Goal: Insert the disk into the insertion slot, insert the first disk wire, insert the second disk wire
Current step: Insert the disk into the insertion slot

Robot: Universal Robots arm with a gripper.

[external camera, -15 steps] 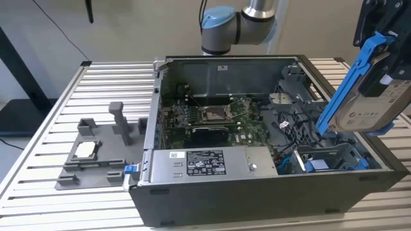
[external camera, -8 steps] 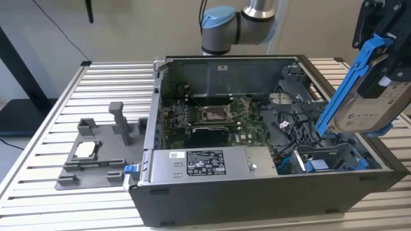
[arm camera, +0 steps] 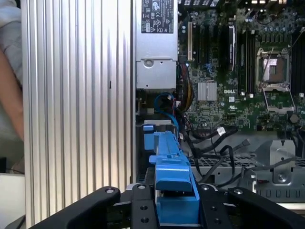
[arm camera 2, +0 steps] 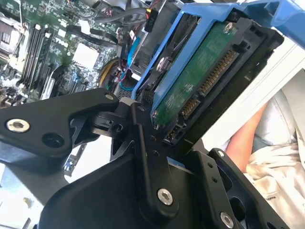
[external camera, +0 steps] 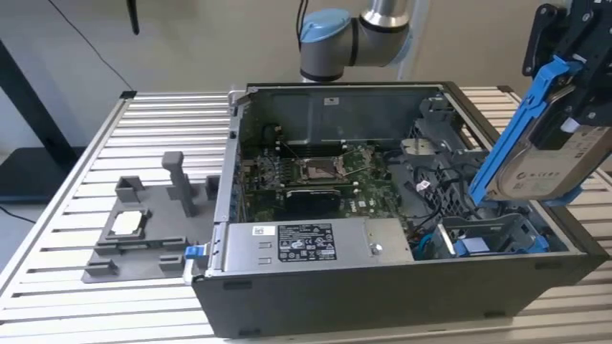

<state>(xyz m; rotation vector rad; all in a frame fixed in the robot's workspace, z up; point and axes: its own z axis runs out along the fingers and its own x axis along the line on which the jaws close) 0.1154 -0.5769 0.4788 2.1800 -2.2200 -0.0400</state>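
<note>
gripper: the gripper (external camera: 577, 107) hangs high at the exterior view's right, over the near corner of the case (external camera: 383, 304). its black fingers (arm camera: 143, 205) are clamped on either side of the blue carrier, so it grips the disk.
disk: the disk (external camera: 547, 161) is held in the air, label side facing the exterior camera. in the second wrist view its green board side shows, with a bare connector row and no wire in it.
long axis: steep but not upright. the lower end points down into the case and the top leans to the exterior view's right.
slot: the slot (external camera: 483, 240) sits in the case corner beside the power supply (external camera: 306, 244), with blue pieces at its mouth. nothing shows seated in it.
key relation: the slot lies below the gripper and a little to the exterior view's left. the disk's lower end hangs near the mouth but apart from it. in the first wrist view the carrier runs lengthwise over the bay.
progress: judged from this, the work is in the first step. the disk is not in and neither wire is plugged.
elsewhere: the fixture tray (external camera: 143, 233) stands well apart at the exterior view's left. a person's arm (arm camera 2: 245, 138) is beside the table.
</note>
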